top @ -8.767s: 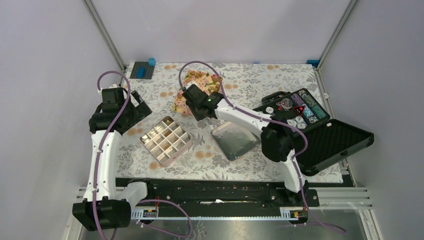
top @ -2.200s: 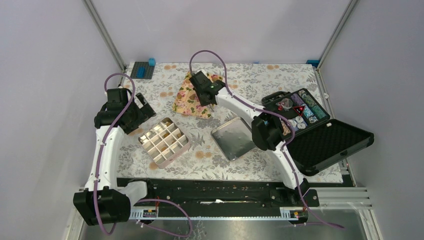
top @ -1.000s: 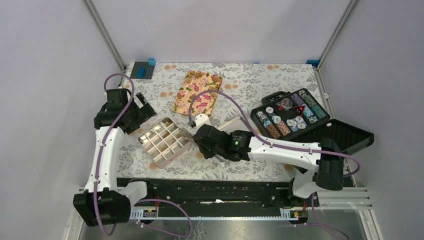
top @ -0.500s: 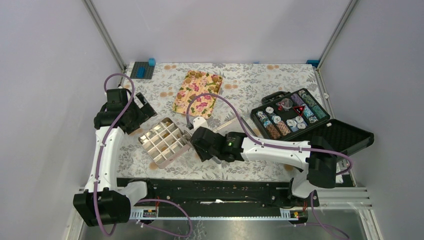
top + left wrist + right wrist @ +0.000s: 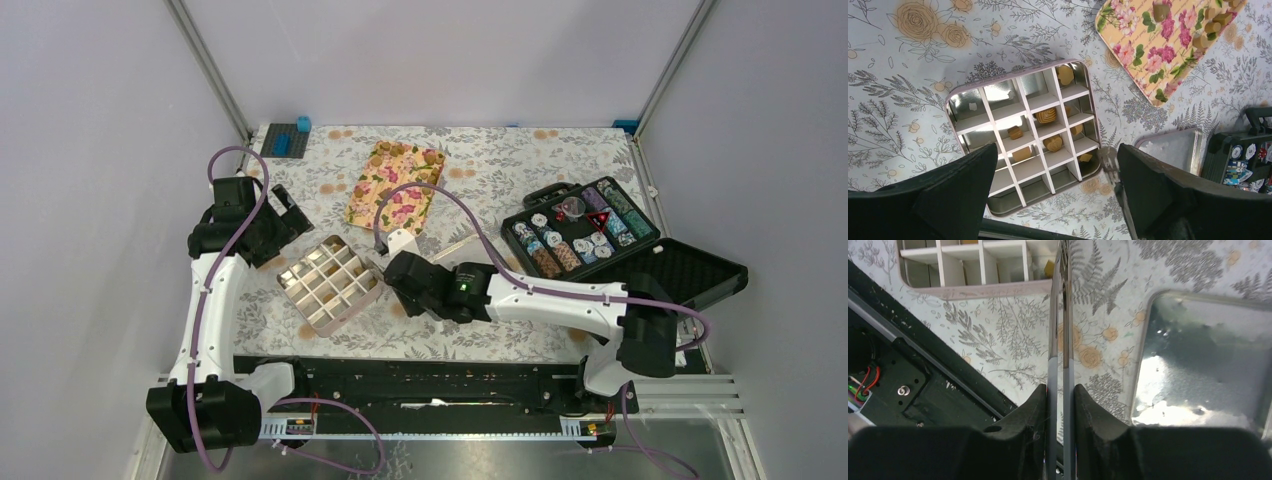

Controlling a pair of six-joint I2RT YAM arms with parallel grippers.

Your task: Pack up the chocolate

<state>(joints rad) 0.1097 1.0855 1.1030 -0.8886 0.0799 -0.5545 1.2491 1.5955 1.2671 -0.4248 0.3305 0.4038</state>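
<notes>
The divided tin [image 5: 330, 283] sits left of centre, and several golden-brown chocolate pieces [image 5: 1047, 116] lie in its cells. More chocolate [image 5: 425, 157] rests at the far end of the floral tray [image 5: 395, 190]. My right gripper [image 5: 395, 272] is by the tin's right corner, shut on metal tongs [image 5: 1060, 340]. The tong tips [image 5: 1108, 157] reach that corner, beside a chocolate [image 5: 1085, 157] lying in the corner cell. My left gripper [image 5: 1056, 147] hangs open above the tin, holding nothing; in the top view this left gripper [image 5: 285, 215] is up and left of the tin.
The tin's lid [image 5: 1208, 365] lies flat to the right of the tin, mostly under my right arm. An open black case [image 5: 580, 230] of striped chips stands at the right. A blue block holder [image 5: 287, 138] is at the far left corner.
My right arm came back from the floral tray with the tongs to the tin's corner. The left arm has moved slightly right and lower.
</notes>
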